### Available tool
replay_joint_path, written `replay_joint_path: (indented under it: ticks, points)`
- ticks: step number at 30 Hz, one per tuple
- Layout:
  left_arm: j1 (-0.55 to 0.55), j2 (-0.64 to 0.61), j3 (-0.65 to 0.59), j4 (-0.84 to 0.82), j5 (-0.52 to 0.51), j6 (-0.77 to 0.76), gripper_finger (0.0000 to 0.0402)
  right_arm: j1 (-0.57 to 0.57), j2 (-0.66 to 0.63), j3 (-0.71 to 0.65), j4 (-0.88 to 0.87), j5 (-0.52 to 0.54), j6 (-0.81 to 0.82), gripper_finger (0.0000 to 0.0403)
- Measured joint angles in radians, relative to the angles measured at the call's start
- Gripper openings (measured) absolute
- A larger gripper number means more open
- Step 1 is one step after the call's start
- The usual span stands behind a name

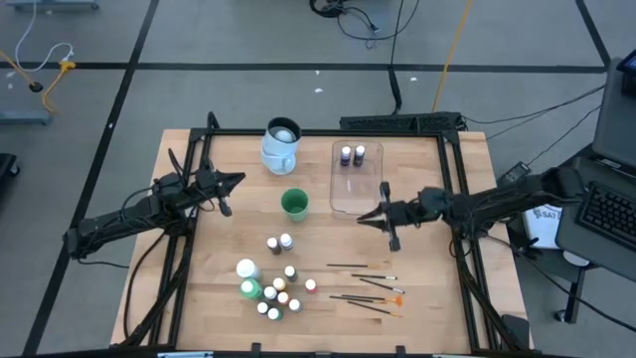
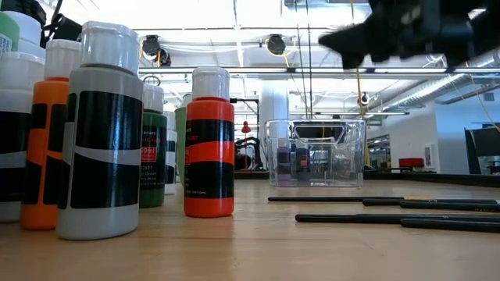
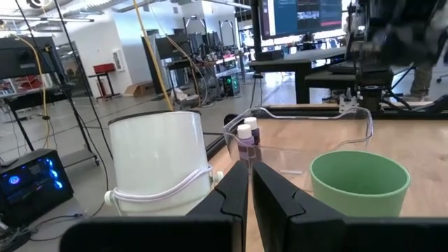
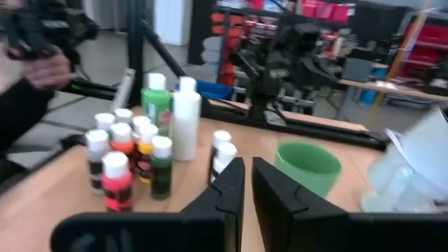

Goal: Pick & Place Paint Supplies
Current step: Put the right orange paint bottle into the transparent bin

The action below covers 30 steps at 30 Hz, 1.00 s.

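At the lower centre of the high view, a cluster of small paint bottles (image 1: 272, 294) stands on the wooden surface (image 1: 219, 259), with thin brushes (image 1: 366, 288) lying to its right. Two more small bottles (image 1: 279, 243) stand just above the cluster, below a green cup (image 1: 294, 204). At right centre, the right pincer (image 1: 372, 215) hangs by the lower edge of the clear tub (image 1: 339, 203), fingers pressed together, empty. Two purple bottles (image 1: 352, 155) stand inside the tub. At left, the left pincer (image 1: 231, 182) is also pressed together, empty. A pale-blue jug (image 1: 280, 145) stands at top centre.
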Motion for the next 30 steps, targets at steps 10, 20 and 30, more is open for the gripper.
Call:
replay_joint_path:
  ticks: [10,20,30]
  points:
    - [0.000,0.000,0.000,0.040,0.000,0.029,0.0026,0.015,0.329,0.009,0.358,0.064,0.022,0.0009]
    - [0.000,0.000,0.000,0.052,0.000,0.074,0.0026,0.098,0.550,0.385,0.055,0.015,0.026,0.0159]
    - [0.001,0.000,0.000,0.078,-0.001,0.080,0.0026,0.201,0.696,0.649,-0.224,-0.066,0.068,0.0255]
